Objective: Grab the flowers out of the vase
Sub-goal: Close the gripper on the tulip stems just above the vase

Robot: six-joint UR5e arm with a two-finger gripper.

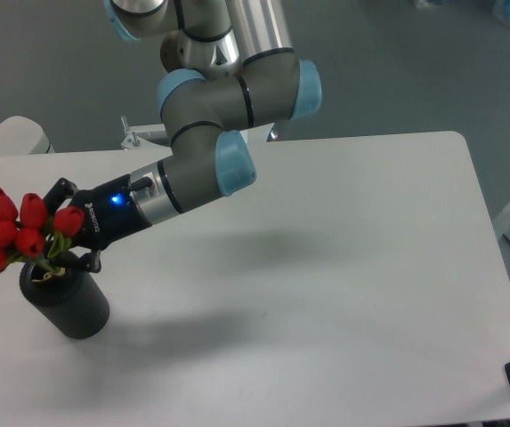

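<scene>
Black vase [66, 301] on white table [344, 267]

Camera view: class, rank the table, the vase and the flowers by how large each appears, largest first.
1. table, by far the largest.
2. vase and flowers look about alike; the flowers run off the left edge, so I will not rank them.

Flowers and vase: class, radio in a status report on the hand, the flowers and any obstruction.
Hand shut on the flowers. Stems at the mouth of the vase, not clearly out. Nothing in the way on the table.
</scene>
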